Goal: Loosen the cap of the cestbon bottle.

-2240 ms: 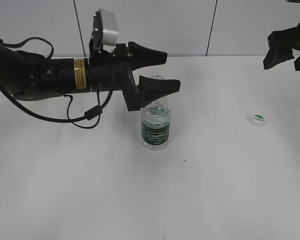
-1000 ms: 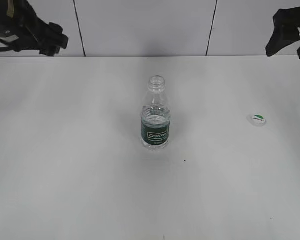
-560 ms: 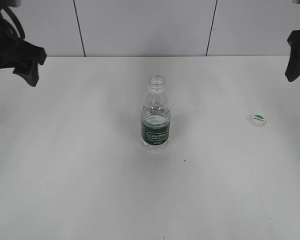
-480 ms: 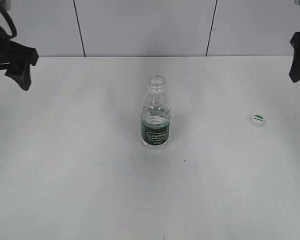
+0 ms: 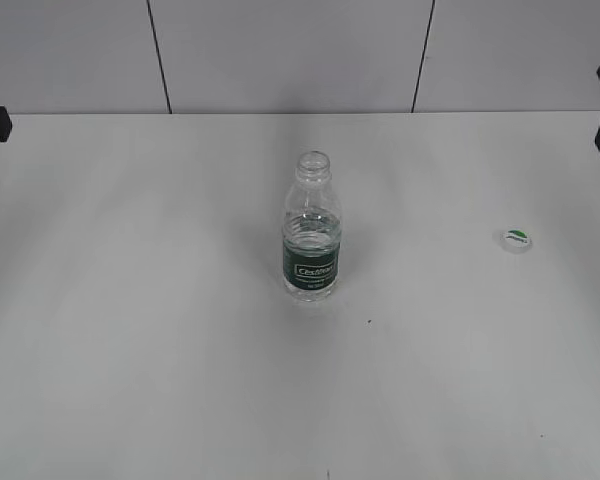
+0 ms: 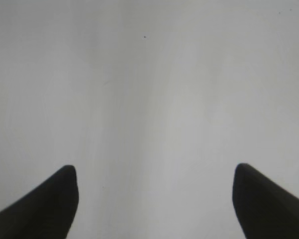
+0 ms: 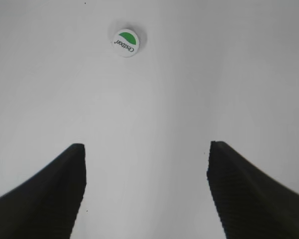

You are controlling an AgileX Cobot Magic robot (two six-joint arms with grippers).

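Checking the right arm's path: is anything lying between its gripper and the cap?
Nothing visible. In the right wrist view only bare table separates the open right gripper from the cap.

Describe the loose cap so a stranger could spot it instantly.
Start at the white table and find the open cestbon bottle standing upright near its middle. Look well to the bottle's right in the exterior view: the cap lies alone there, a small white disc with a green leaf mark on top.

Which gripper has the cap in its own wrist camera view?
The right gripper: its wrist view shows the cap lying logo-up on the table ahead of the open fingers. The left gripper sees only bare table.
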